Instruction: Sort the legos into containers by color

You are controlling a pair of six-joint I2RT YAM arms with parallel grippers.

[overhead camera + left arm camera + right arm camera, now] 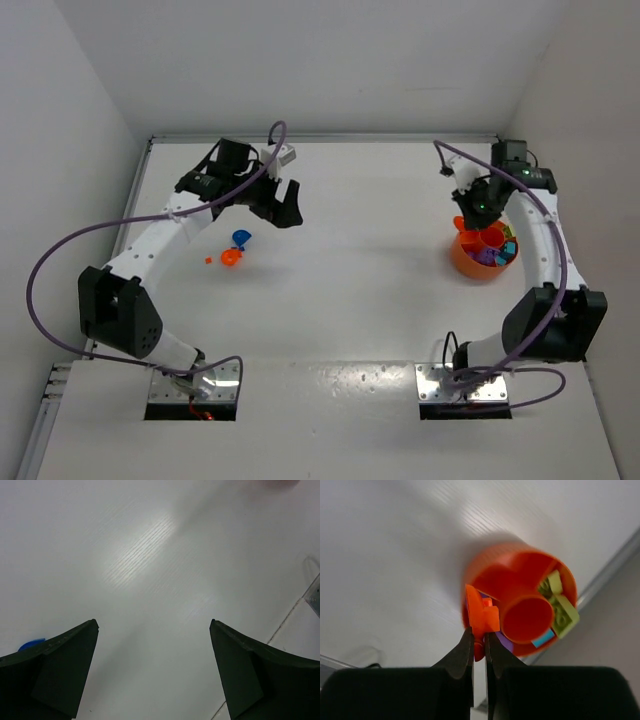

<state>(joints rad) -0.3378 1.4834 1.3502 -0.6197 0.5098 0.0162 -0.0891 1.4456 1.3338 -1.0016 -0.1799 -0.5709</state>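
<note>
Above the rim of the tub [492,572], holds an orange brick [482,615] pinched in the right gripper [479,630], evidently for dropping among like colours, with the left gripper [153,623] spread wide, empty, near a loose orange piece [231,258].

A: Table [150,555]?
B: White sheet with fine ribbing, looks like plastic board. Soft sheen where the light hits.
A: Tub [490,575]?
B: Orange plastic, smooth, glossy.
A: Bricks?
B: Lime bricks [562,612] and the orange brick [481,614] are smooth moulded plastic, slight shine.
A: Left fingers [55,675]?
B: Dark, matt, hard plastic by the look.
A: Base plates [225,372]?
B: Bare metal, bright. Arm shells [150,240] are white, smooth, semi-gloss.
</note>
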